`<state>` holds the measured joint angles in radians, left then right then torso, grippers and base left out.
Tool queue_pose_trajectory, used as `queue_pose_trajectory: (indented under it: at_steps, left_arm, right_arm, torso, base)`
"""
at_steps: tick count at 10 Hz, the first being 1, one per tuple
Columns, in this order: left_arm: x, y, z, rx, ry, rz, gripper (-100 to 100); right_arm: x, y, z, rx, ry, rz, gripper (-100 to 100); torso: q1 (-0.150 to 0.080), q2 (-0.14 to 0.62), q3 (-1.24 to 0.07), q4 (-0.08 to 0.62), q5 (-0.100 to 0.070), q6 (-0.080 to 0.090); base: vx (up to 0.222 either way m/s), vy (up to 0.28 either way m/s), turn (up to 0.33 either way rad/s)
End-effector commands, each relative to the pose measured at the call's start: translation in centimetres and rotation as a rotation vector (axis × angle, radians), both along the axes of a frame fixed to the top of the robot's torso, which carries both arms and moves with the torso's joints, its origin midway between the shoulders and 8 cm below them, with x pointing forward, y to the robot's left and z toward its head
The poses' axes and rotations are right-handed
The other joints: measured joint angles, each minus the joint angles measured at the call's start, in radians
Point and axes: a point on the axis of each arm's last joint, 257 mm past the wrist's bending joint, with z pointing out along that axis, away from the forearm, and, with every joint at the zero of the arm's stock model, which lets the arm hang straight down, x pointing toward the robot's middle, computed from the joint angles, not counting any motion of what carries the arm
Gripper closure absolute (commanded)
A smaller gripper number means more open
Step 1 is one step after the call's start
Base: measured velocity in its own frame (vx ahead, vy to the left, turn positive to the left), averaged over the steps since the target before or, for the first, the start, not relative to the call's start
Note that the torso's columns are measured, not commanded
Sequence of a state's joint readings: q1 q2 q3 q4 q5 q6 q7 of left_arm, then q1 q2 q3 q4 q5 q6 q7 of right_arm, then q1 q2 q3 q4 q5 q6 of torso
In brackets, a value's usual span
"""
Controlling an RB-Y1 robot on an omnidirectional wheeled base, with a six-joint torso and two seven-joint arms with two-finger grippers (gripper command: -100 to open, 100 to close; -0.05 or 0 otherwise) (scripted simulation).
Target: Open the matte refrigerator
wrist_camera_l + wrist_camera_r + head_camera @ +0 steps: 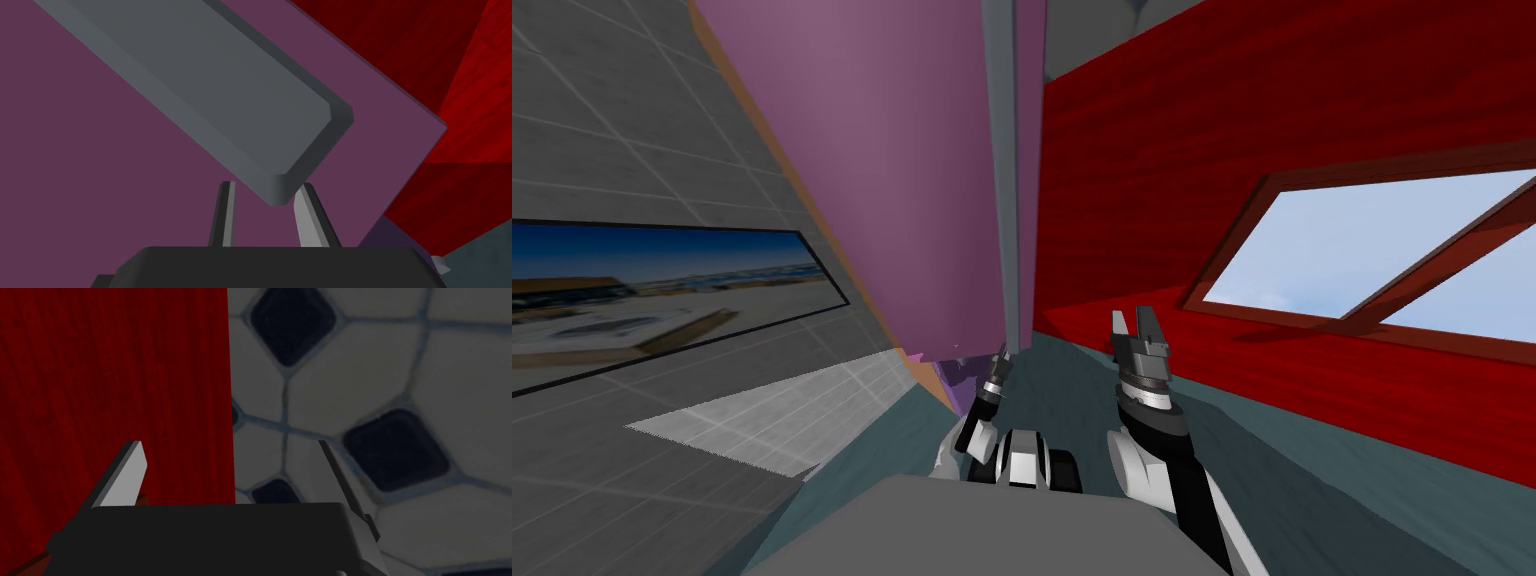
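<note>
the matte purple refrigerator point(912, 180) stands straight ahead, close against the red wall point(1272, 120) on its right. its long grey handle point(225, 85) runs down the door near that edge. the left gripper point(267, 192) is at the handle's lower end, fingers slightly open just short of it, holding nothing. the right gripper point(1132, 320) hangs apart, beside the red wall, fingers spread wide, holding nothing.

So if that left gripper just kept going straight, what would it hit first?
Most likely the grey handle on the purple refrigerator door: its lower end sits right in front of the left gripper. The door face lies behind that. How wide the gap is, I cannot judge.
</note>
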<state>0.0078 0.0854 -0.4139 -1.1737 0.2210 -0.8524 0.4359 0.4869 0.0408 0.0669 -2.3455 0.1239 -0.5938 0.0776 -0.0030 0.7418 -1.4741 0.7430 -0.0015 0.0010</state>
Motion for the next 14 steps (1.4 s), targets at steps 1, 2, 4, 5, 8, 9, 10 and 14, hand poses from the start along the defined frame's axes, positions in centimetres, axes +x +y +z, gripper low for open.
queue_pose_trajectory:
  at_steps: [1,2,4,5,8,9,10,14]
  left_arm:
    - [-0.9,-2.2,1.1,-0.009,-0.021,-0.076,100]
    - [0.3,-1.8,1.4,-0.001,0.0,-0.054,-100]
    - [1.5,-2.3,2.4,-0.002,0.0,-0.057,-100]
    - [2.0,-2.6,3.0,-0.003,0.0,-0.059,-100]
    - [3.1,-3.2,4.1,-0.004,0.0,-0.062,-100]
    - [4.1,-3.7,5.3,-0.005,0.0,-0.067,-100]
    - [4.1,-3.7,5.3,-0.005,0.0,-0.067,-100]
    - [4.0,-3.2,3.1,0.02,0.054,-0.057,0]
  right_arm:
    - [0.0,0.0,0.0,0.0,0.0,0.0,0]
    - [0.0,0.0,0.0,0.0,0.0,0.0,0]
    - [0.0,0.0,0.0,0.0,0.0,0.0,0]
    - [0.0,0.0,0.0,0.0,0.0,0.0,0]
    - [0.0,0.0,0.0,0.0,0.0,0.0,0]
    - [0.0,0.0,0.0,0.0,0.0,0.0,0]
    - [0.0,0.0,0.0,0.0,0.0,0.0,0]
    - [0.0,0.0,0.0,0.0,0.0,0.0,0]
  torso:
    - [-0.001,0.0,-0.001,0.001,0.0,0.001]
    - [-0.001,0.004,0.002,0.002,0.0,0.001]
    - [-0.006,-0.012,-0.006,-0.006,0.0,0.003]
    - [-0.005,-0.011,-0.007,-0.004,0.0,0.003]
    - [0.0,0.002,0.001,0.001,0.001,0.003]
    - [-0.001,0.006,0.004,0.002,0.001,0.002]
    - [-0.001,0.009,0.005,0.004,0.001,0.002]
    - [0.002,0.004,0.002,0.002,0.001,0.0]
  base:
    - [-0.176,0.144,-0.134]
    - [-0.119,0.088,0.01]
    - [-0.058,0.015,0.046]
    - [-0.036,-0.001,0.018]
    - [-0.028,0.015,0.015]
    - [-0.045,0.022,0.028]
    - [-0.05,0.014,-0.001]
    - [-0.016,0.004,0.006]
